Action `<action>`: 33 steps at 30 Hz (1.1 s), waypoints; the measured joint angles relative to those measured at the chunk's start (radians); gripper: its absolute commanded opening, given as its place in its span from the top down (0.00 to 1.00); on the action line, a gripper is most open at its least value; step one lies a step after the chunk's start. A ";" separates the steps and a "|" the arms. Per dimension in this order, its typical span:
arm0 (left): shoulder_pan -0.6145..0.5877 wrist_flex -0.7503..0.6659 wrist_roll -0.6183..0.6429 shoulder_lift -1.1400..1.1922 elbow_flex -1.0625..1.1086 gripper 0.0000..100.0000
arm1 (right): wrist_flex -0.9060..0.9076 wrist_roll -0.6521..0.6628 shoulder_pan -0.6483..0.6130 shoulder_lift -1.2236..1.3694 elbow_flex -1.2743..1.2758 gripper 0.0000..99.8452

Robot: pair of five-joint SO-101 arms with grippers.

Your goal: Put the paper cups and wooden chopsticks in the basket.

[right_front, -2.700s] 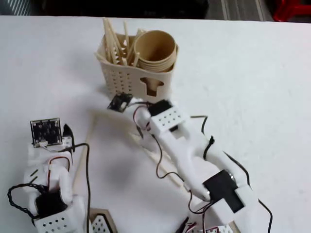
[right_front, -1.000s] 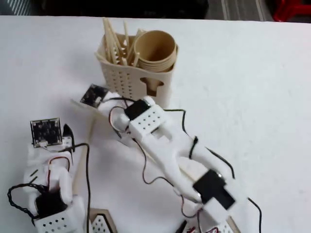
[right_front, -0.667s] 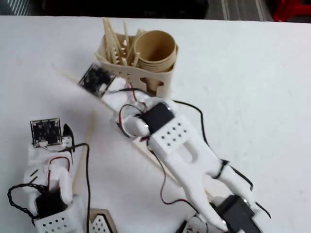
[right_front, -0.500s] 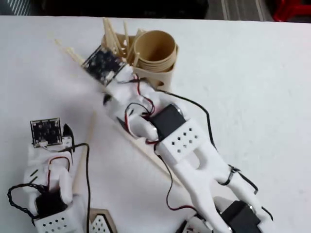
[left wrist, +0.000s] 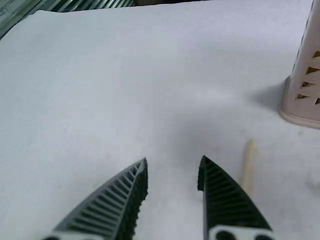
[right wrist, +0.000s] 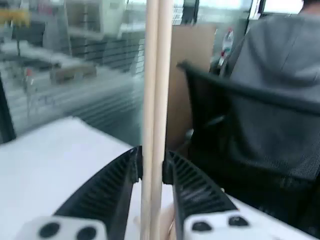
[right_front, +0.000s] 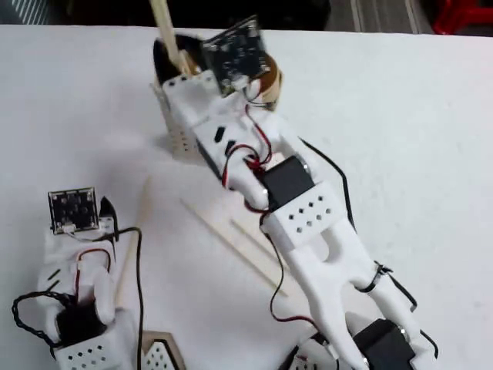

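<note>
The white table [right_front: 416, 116] carries both arms. The white right arm [right_front: 308, 223] stretches from the near edge up to the far side. There the cream perforated plastic basket [left wrist: 305, 90] stands, with the tan paper cups [right_front: 271, 81] stacked inside it.

The left arm [right_front: 81, 285] sits low at the near corner, well apart from the basket.

The right gripper [right wrist: 152, 160] is clamped on a pair of pale wooden chopsticks [right wrist: 156, 75]. Their long axis is close to upright, and they rise above the jaws over the basket's rim in the high view. Their lower ends are hidden behind the gripper, so I cannot tell whether they are inside the basket yet. The coming move looks like a straight lowering and release, which depends on that upright pair sitting over the opening, not the wall.

The left gripper [left wrist: 172, 170] hangs just above the table with its jaws apart and nothing between them.

More loose wooden chopsticks [right_front: 235, 240] lie flat between the two arms, running diagonally. A single chopstick [left wrist: 247, 162] lies just beside one left finger, outside the gap. It points roughly toward the basket, and the left arm is nearer to it.
</note>
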 measured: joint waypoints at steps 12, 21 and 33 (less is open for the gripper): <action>0.000 0.000 0.000 0.000 0.000 0.82 | -0.542 -0.002 0.066 0.226 0.164 0.98; 0.000 0.000 0.000 0.000 0.000 0.82 | -0.609 -0.002 0.072 0.347 0.227 0.89; 0.000 0.000 0.000 0.000 0.005 0.82 | -0.298 -0.002 0.074 0.186 0.269 0.80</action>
